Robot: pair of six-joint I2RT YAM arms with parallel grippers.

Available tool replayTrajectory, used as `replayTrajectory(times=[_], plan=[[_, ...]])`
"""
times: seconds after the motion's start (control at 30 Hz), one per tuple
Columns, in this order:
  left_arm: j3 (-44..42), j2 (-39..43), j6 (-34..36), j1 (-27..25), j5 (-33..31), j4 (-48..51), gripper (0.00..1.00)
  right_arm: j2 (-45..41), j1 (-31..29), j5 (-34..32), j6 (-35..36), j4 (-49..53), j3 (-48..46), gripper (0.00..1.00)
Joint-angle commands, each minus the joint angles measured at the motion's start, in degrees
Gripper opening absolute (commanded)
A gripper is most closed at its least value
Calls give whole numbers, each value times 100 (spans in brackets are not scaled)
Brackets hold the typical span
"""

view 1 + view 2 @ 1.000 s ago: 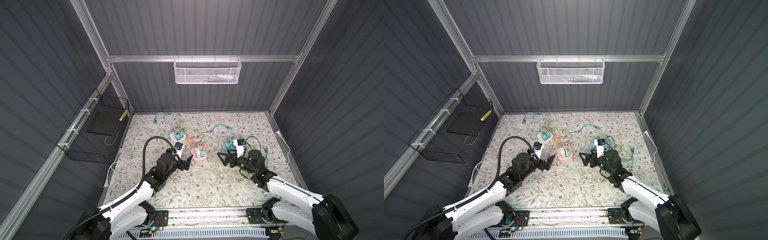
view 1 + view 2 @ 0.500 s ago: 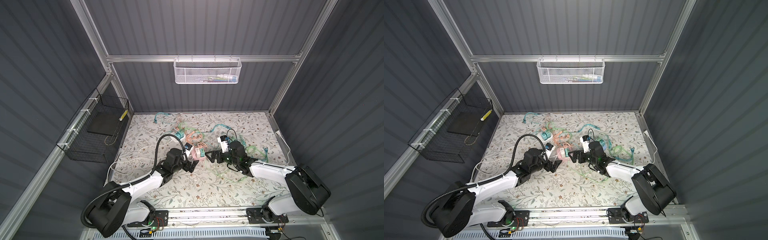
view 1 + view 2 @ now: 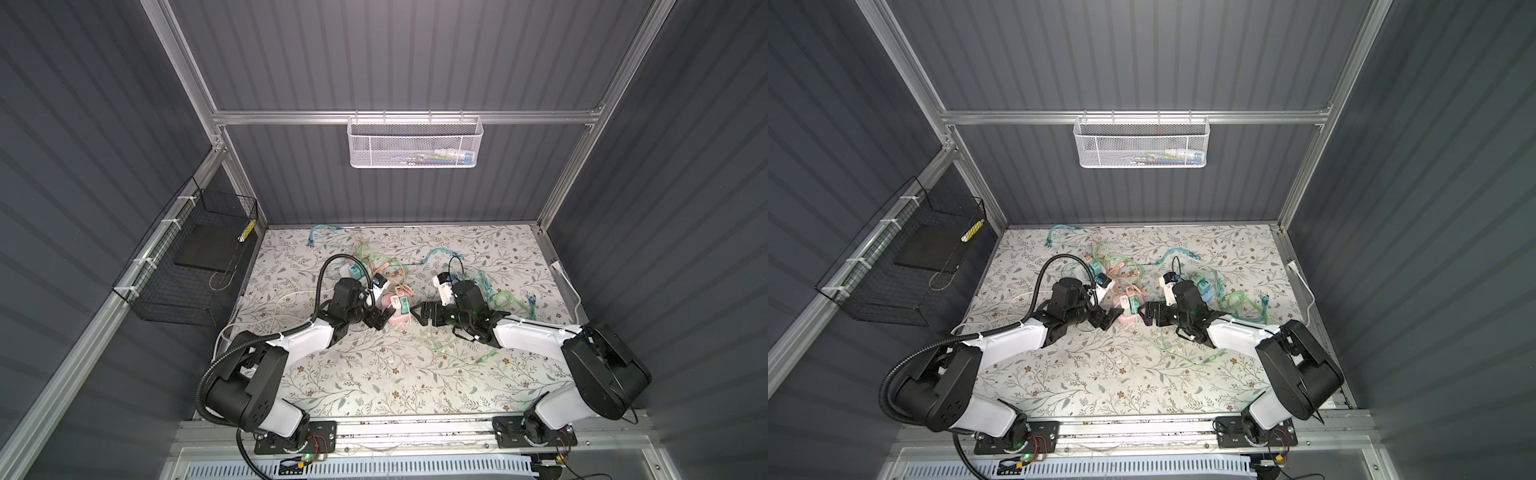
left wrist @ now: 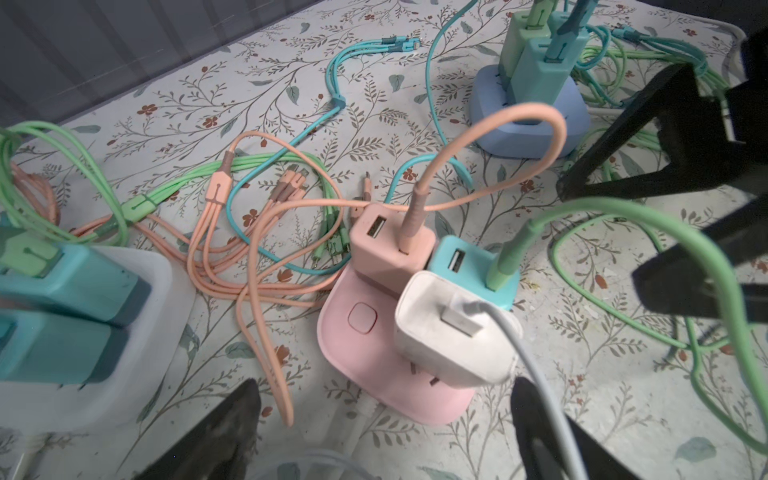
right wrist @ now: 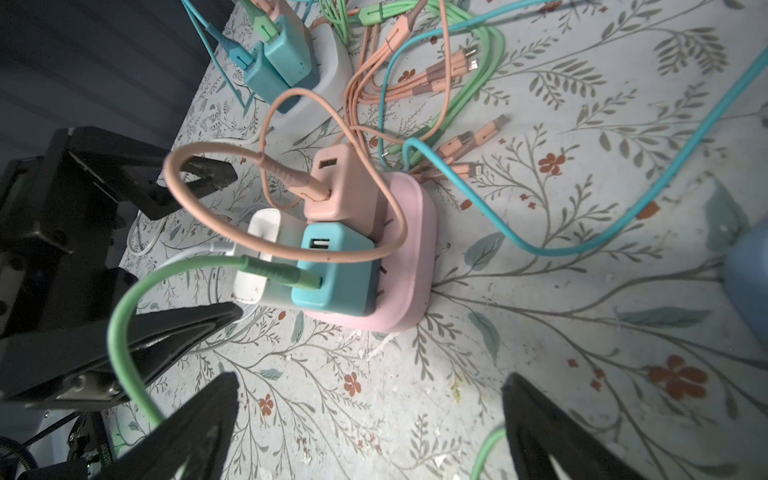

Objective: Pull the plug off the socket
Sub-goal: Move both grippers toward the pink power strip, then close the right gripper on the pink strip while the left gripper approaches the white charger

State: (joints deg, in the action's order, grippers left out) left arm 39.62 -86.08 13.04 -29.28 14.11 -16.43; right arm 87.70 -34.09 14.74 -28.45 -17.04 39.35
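Flanking the pink socket [image 4: 365, 365] with left gripper [image 4: 386, 395] and right gripper [image 5: 372, 384], both jaws spread, I can brace it and pull the white plug [image 4: 449, 336].

Three sockets are sitting on the table [image 3: 374, 386]: pink socket [image 4: 353, 374], white socket [image 4: 137, 332], blue socket [image 4: 490, 112]. Three plugs are standing in the pink one: pink plug [image 4: 386, 245], teal plug [image 4: 469, 266], white plug [image 4: 449, 332]. Two are standing in the blue one: green plug [image 4: 513, 45], light teal plug [image 4: 540, 79]. At least two, a teal pair [image 4: 75, 282], are showing on the white one. Two arms, left arm [image 3: 307, 336] and right arm [image 3: 532, 336], are bending over them. Two baskets, white basket [image 3: 374, 153] and black basket [image 3: 166, 299], are hanging on the walls [image 3: 415, 62]. The cables [image 4: 338, 102] are lying too tangled to count.
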Motion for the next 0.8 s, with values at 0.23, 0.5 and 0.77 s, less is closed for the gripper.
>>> replayTrajectory(times=[0.23, 0.5, 0.77], plan=[[418, -409, 536, -17, 399, 139, 93, 312, 187, 17, -100, 274, 167, 96], [731, -740, 721, -17, 417, 267, 92, 525, 230, 90, -229, 298, 230, 94], [1101, -1104, 752, -130, 652, 576, 79, 703, 484, 235, -449, 442, 288, 85]])
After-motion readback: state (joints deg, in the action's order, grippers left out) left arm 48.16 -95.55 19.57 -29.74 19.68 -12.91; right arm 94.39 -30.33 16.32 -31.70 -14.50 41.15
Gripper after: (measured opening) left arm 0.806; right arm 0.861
